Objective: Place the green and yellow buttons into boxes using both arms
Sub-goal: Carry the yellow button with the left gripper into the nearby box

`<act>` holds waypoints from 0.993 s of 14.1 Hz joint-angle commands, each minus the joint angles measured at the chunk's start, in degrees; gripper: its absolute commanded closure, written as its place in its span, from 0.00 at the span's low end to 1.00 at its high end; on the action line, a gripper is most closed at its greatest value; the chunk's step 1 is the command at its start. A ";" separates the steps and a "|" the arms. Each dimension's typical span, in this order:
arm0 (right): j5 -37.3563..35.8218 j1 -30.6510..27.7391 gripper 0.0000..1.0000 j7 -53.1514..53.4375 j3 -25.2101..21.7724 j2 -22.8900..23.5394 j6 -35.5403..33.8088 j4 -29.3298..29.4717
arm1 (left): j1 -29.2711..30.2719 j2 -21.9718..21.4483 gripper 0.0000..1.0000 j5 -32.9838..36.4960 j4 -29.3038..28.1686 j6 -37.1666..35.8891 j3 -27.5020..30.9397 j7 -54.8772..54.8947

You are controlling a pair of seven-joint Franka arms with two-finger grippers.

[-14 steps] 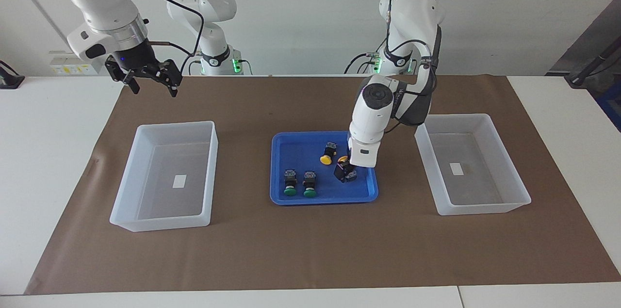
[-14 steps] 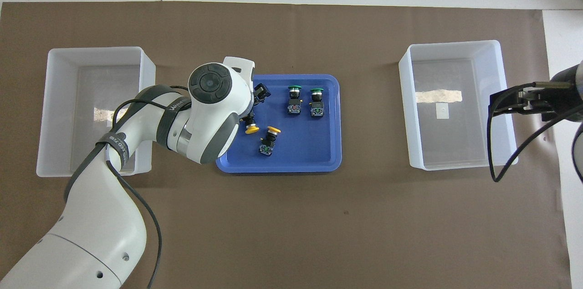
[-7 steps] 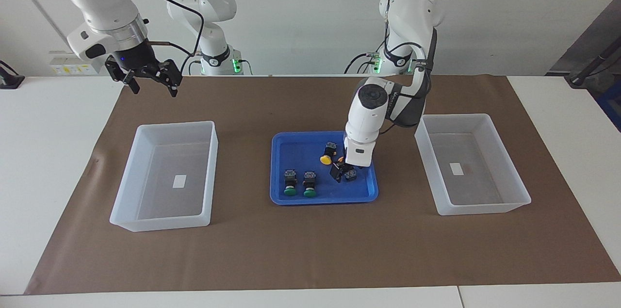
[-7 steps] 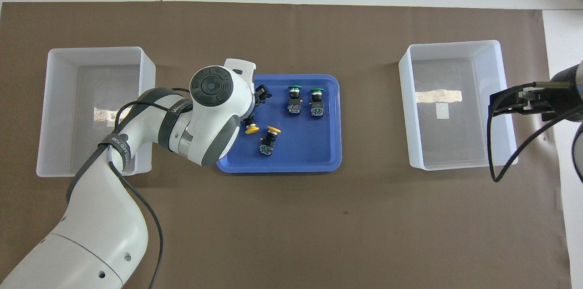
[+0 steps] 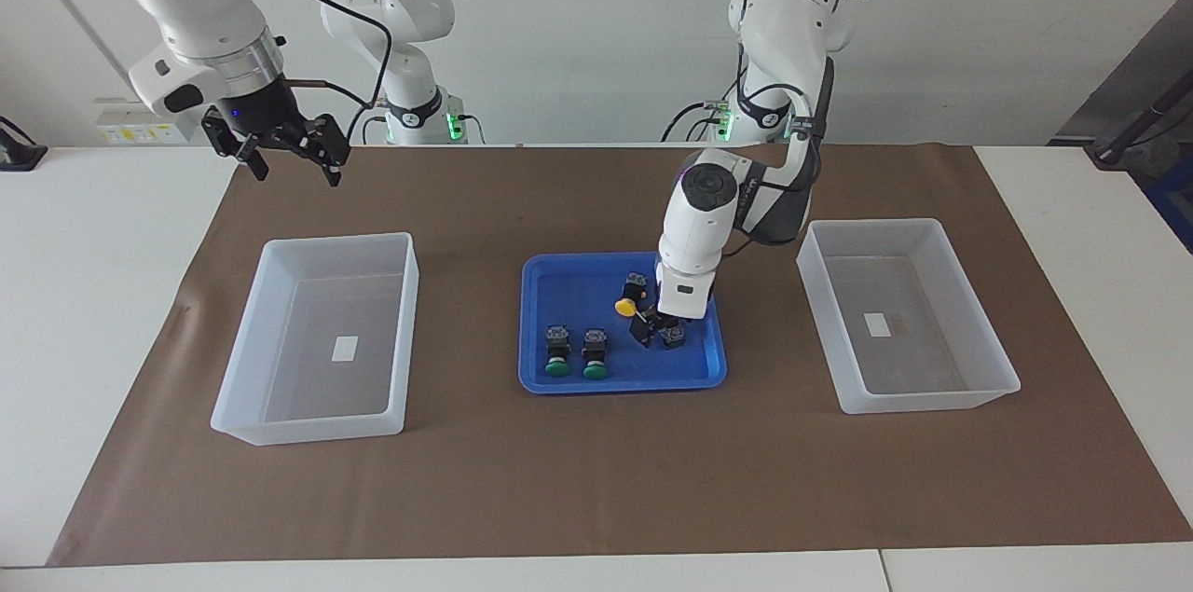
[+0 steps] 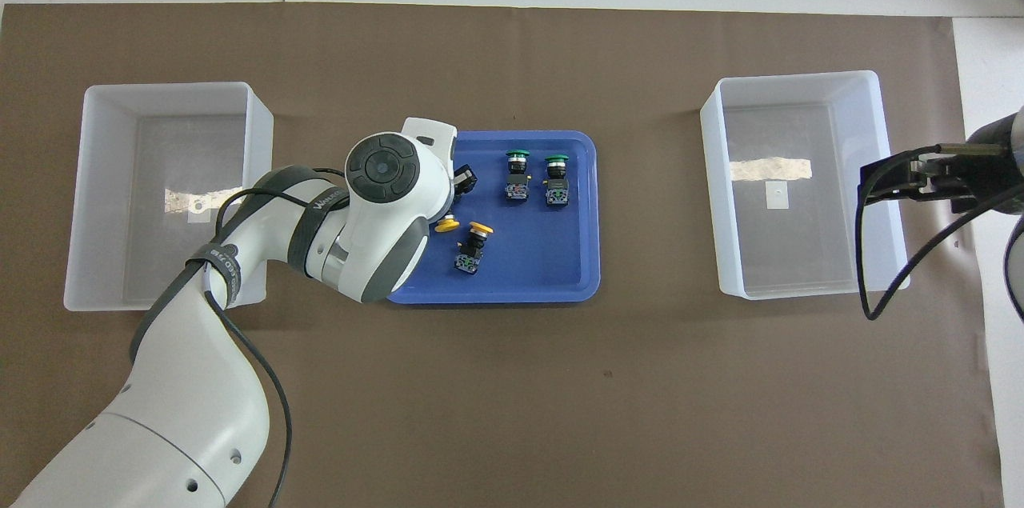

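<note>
Left tool: down inside the blue tray, at the yellow button lying toward the left arm's end of the tray. That button's cap just shows from under the wrist in the overhead view. Whether the tool has closed on it cannot be told.
Just changed: over the last second the left arm has sunk lower and slid a little toward the tray's middle, bringing the tool down onto the button. The cap has barely shifted.
Meaning for the task: likely the first pick, at the moment of grasping; nothing has been lifted or delivered yet.
Right tool: waiting wide open and empty, high over the brown mat at the right arm's end of the surface, unmoved.
Other buttons: the second yellow button and the two green buttons lie untouched in the tray.
Boxes: the box at the left arm's end and the box at the right arm's end hold no buttons.
Writing: each box has a small white label that appears blank; the lettering on the left arm's dark sleeve cannot be read.
</note>
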 commanded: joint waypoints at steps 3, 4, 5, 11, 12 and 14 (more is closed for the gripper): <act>0.28 -0.37 0.00 0.23 0.15 -0.15 -0.57 -0.03 | -0.39 -0.35 1.00 2.79 4.37 -7.42 0.77 -0.89; 0.28 -0.37 0.00 0.23 0.15 -0.15 -0.57 -0.03 | -0.21 -0.52 1.00 2.71 6.13 -9.63 0.77 -0.71; 0.28 -0.37 0.00 0.23 0.15 -0.15 -0.57 -0.03 | 0.14 -1.66 1.00 2.71 6.24 -11.13 0.94 -0.45; 0.28 -0.37 0.00 0.23 0.15 -0.15 -0.57 -0.03 | 11.73 -12.82 1.00 -0.79 5.80 -22.73 0.51 16.47; 0.28 -0.37 0.00 0.23 0.15 -0.15 -0.57 -0.03 | 14.53 -13.79 1.00 -1.50 5.80 -24.75 0.51 21.30; 0.28 -0.37 0.00 0.23 0.15 -0.15 -0.57 -0.03 | 19.37 -14.85 1.00 -2.12 5.80 -27.31 0.51 29.83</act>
